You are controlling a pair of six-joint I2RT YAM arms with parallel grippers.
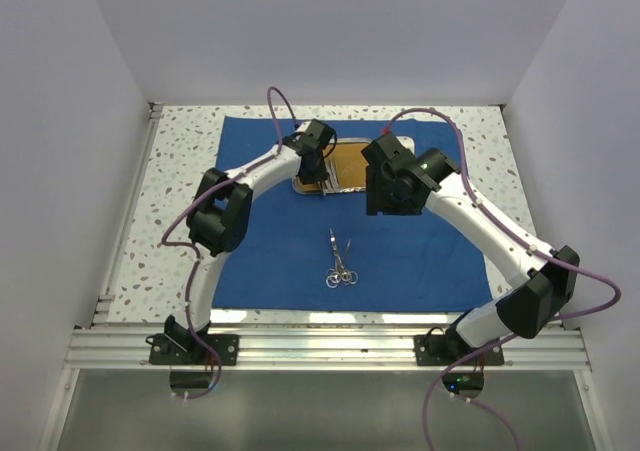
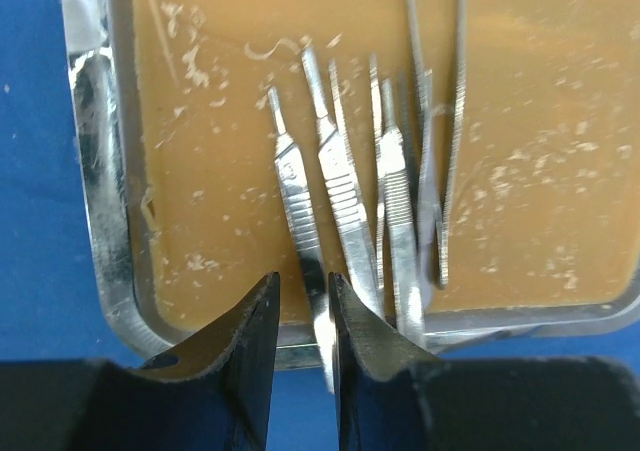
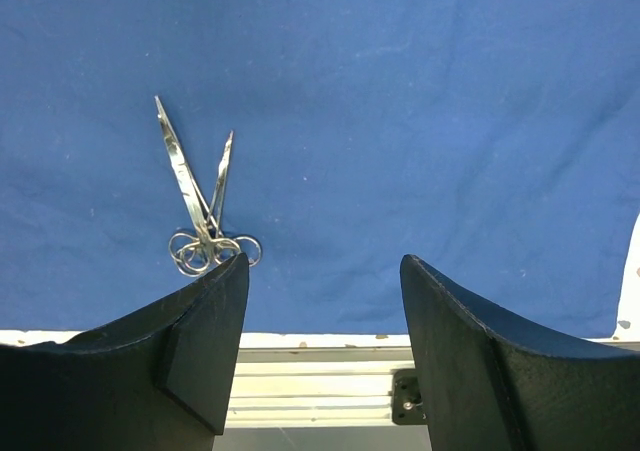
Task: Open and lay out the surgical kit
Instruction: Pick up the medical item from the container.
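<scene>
lengthwise, 2 ring-handled instruments (image 1: 340,261) lie tips toward the tray (image 1: 345,161).

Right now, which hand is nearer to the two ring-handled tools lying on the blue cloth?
Neither clearly. The left hand is at the tray's near rim, up-left of the tools, jaws around an instrument handle. The right hand hangs open, up-right of them.

Both arms arch up from their bases at six o'clock and bend inward toward twelve, nearly meeting. The left gripper (image 2: 300,321) points down at a slant at about eleven o'clock, its jaws drawn close with only a narrow gap, pinching a slim steel handle (image 2: 322,316). The right gripper (image 3: 322,301) hangs at about one o'clock, jaws standing wide apart with nothing between them.
</scene>
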